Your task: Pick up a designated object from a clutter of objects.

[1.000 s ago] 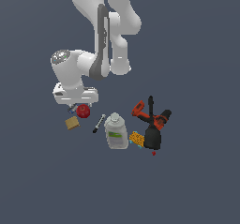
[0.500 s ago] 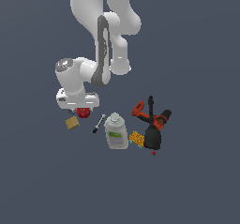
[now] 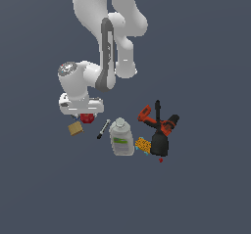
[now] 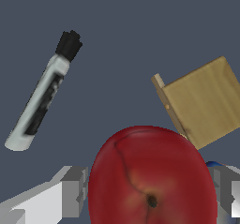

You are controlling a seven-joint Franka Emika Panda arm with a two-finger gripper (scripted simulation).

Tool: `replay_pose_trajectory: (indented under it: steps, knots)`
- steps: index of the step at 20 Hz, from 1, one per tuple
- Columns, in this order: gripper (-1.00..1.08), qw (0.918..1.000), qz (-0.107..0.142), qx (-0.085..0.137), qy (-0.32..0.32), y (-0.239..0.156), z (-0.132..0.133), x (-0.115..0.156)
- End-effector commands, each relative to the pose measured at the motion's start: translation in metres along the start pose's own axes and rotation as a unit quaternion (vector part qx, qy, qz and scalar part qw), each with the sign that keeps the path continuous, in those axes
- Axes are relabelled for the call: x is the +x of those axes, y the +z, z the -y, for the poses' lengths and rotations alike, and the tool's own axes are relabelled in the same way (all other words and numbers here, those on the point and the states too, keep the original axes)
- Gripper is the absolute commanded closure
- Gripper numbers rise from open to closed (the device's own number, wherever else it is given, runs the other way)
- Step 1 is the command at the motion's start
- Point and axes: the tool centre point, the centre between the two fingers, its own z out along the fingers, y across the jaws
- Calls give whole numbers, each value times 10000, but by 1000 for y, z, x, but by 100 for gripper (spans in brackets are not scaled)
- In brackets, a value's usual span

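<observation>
Gripper [image 4: 149, 192]: fingers [image 4: 70, 192] on both sides of the glossy red apple-like ball [image 4: 152, 176]; contact cannot be confirmed.
Ball location: just beside the tan wooden block [image 4: 201, 101], under the white arm.
Black-and-white marker [image 4: 42, 94]: lying apart from the ball.
Clear bottle [image 3: 121, 137]: between marker and orange-black drill [image 3: 159, 128].

Flat, even, shadowless rendered light

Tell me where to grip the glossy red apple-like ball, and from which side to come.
Grip the glossy red apple-like ball across its widest middle, coming straight down from above. It is round, dimple facing the wrist camera, so opposite flanks suit the pads best. The gripper already straddles it, one finger on each side. The tan wooden block lies close alongside, so keep the jaws off it.
</observation>
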Motion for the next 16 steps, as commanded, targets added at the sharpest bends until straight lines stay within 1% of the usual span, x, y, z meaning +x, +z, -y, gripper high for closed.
replay_pose_trajectory:
  steps: [1,4,5,11,16]
  knots:
    - [108,9999,116,45,29,10,1,-10]
    - [108,9999,116,45,29,10,1,-10]
    - [108,10000,0,2,0,0,0,0]
    - [108,10000,3,3,2,-9,1,2]
    - [108,10000,11,5,6,-31,2,5]
